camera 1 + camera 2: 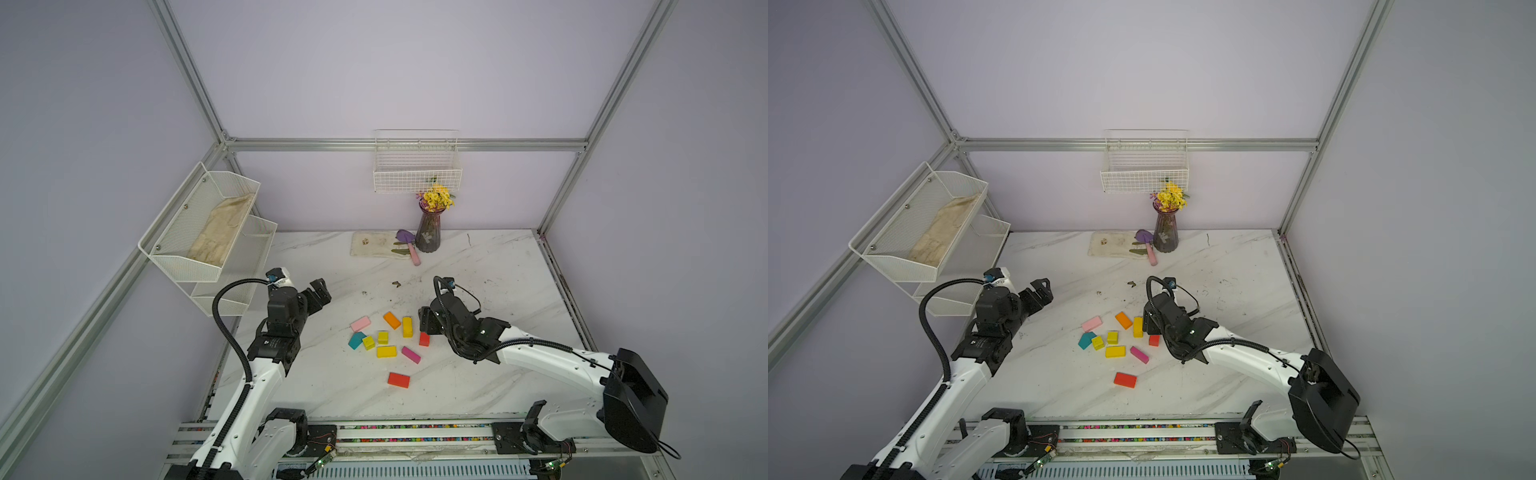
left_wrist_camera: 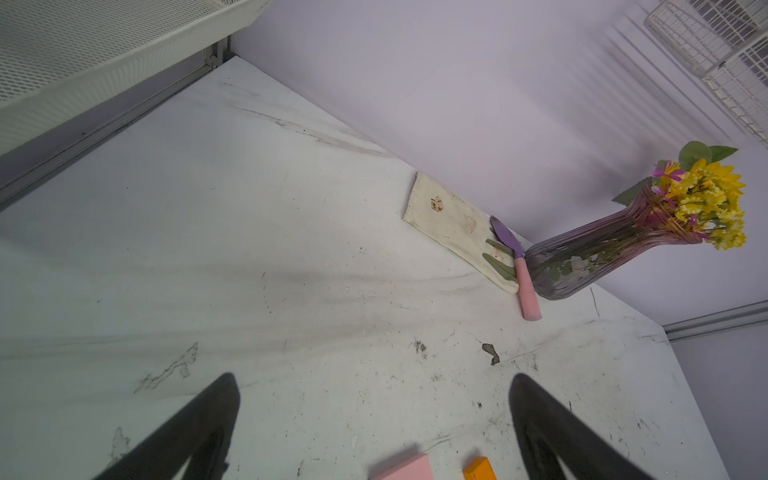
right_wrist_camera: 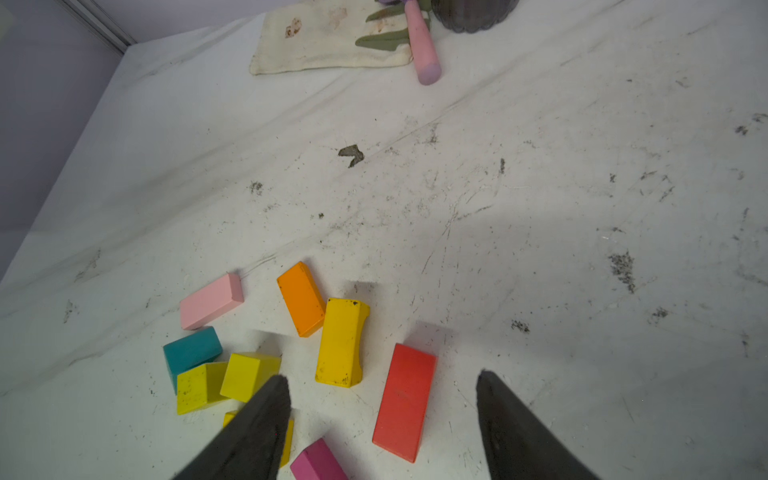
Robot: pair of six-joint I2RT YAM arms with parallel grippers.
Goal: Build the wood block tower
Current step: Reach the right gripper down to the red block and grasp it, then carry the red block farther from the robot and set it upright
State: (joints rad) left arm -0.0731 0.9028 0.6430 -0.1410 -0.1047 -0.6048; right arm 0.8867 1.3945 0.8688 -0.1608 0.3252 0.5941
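Ten wood blocks (image 1: 386, 351) lie loose on the table (image 1: 478, 270), none stacked. Right hand (image 3: 382, 376), apart and empty, should straddle the red block (image 3: 405, 403) squarely across its width before closing; left hand (image 2: 374, 376) also apart.

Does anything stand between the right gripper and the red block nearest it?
Nothing visible does. In the right wrist view the red block lies flat on the table, in the open gap of the right gripper. The yellow block and magenta block lie close beside it, not touching.
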